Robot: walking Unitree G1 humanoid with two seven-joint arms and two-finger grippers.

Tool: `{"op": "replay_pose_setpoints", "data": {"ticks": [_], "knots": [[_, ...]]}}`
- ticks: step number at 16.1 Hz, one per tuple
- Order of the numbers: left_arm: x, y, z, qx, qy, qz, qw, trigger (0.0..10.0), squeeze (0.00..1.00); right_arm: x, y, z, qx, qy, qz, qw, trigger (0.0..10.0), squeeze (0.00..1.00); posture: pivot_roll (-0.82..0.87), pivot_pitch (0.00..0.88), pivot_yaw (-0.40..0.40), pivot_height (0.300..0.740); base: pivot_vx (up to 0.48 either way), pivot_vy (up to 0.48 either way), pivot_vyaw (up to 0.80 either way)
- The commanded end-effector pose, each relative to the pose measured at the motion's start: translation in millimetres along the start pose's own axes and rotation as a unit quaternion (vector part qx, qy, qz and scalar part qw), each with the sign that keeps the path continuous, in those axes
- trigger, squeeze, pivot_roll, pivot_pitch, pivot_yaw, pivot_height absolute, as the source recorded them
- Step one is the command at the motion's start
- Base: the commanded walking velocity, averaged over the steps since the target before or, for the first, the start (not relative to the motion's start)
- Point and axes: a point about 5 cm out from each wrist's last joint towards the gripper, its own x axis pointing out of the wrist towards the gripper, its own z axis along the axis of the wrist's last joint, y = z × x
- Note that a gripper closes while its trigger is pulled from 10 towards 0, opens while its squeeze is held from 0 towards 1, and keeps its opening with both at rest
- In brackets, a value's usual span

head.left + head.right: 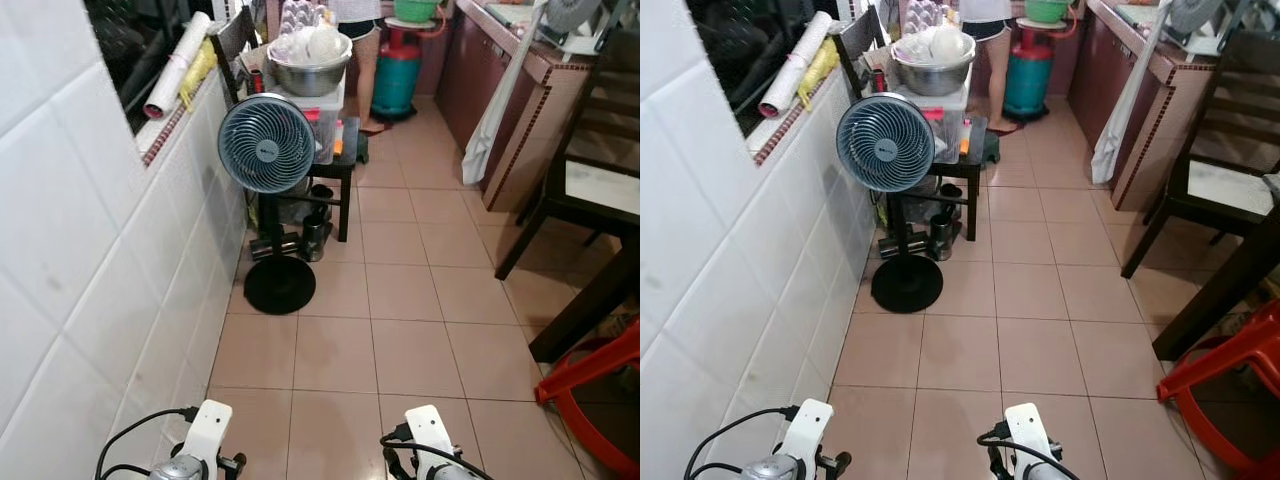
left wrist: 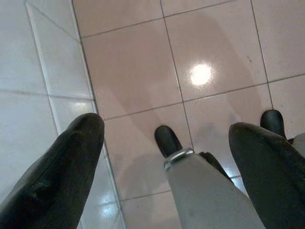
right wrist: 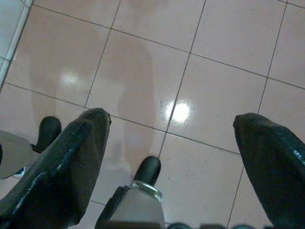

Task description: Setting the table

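Observation:
A steel bowl (image 1: 311,76) piled with white plastic bags rests on a plastic box on a black stand down the corridor, on the left. The corner of a dark dining table (image 1: 588,303) and a dark wooden chair (image 1: 585,195) are on the right. Both arms hang low, with their white wrists (image 1: 205,432) at the bottom edge of the eye views. In the wrist views my left gripper (image 2: 167,129) and my right gripper (image 3: 171,119) are open over the pink floor tiles, holding nothing.
A grey pedestal fan (image 1: 266,143) stands by the white tiled wall on the left. A person (image 1: 364,60) stands at the far end beside a green gas cylinder (image 1: 397,78). A brown counter (image 1: 520,110) runs along the right. A red plastic chair (image 1: 590,385) is near right.

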Motion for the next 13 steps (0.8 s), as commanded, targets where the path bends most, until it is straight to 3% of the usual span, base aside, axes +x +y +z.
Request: {"op": "replay_pose_setpoints", "data": {"ticks": [1,13], "knots": [[0.0,0.5,2.1,0.005,-0.004,-0.001,1.0,10.0,0.0,-1.0,-0.7,-5.0,-0.001,0.009,-0.004,1.0,10.0,0.0,-0.04,0.0,-0.01,0.74,0.375,0.0,0.0],[-0.4,1.7,0.2,0.007,-0.002,0.0,1.0,10.0,0.0,-1.3,2.1,-7.1,0.0,0.011,0.004,1.0,10.0,0.0,-0.04,0.0,-0.011,0.74,0.386,0.0,0.0]]}}
